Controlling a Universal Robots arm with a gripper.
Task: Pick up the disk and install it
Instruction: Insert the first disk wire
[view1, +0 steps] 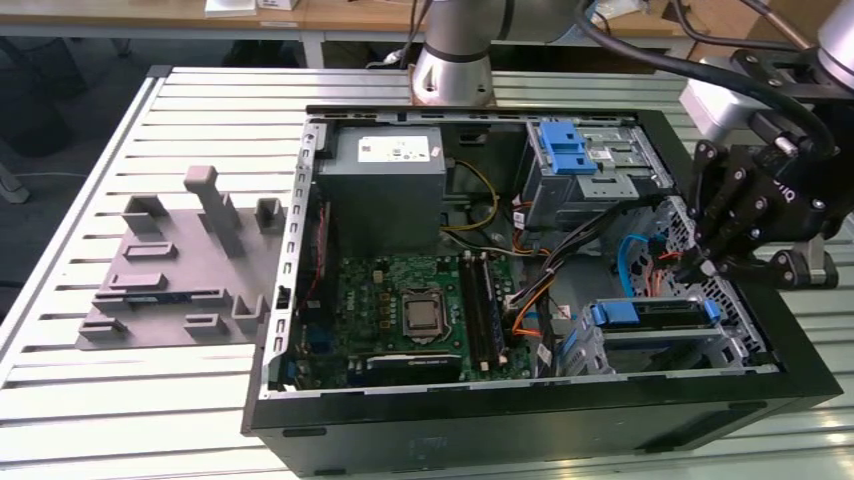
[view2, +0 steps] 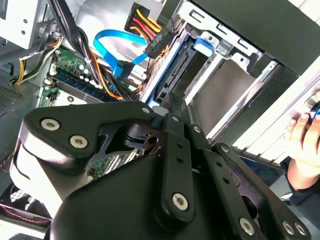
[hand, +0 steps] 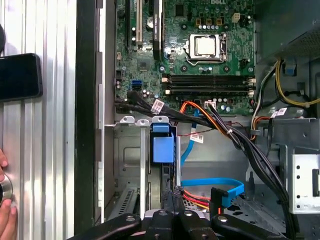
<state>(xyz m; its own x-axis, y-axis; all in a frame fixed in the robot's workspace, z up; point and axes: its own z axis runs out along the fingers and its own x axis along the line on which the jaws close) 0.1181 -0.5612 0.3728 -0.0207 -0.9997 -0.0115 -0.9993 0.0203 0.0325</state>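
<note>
The gripper (view1: 702, 269), fingers pressed together and empty, hangs at the right of the exterior view, just above the drive cage (view1: 667, 342). The disk (view1: 651, 313) sits slotted there in its blue carrier, and installation inside the open computer case (view1: 534, 425) looks nearly complete.

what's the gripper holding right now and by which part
Nothing, it seems: the gripper hangs shut just above the disk, apart from it.
</note>
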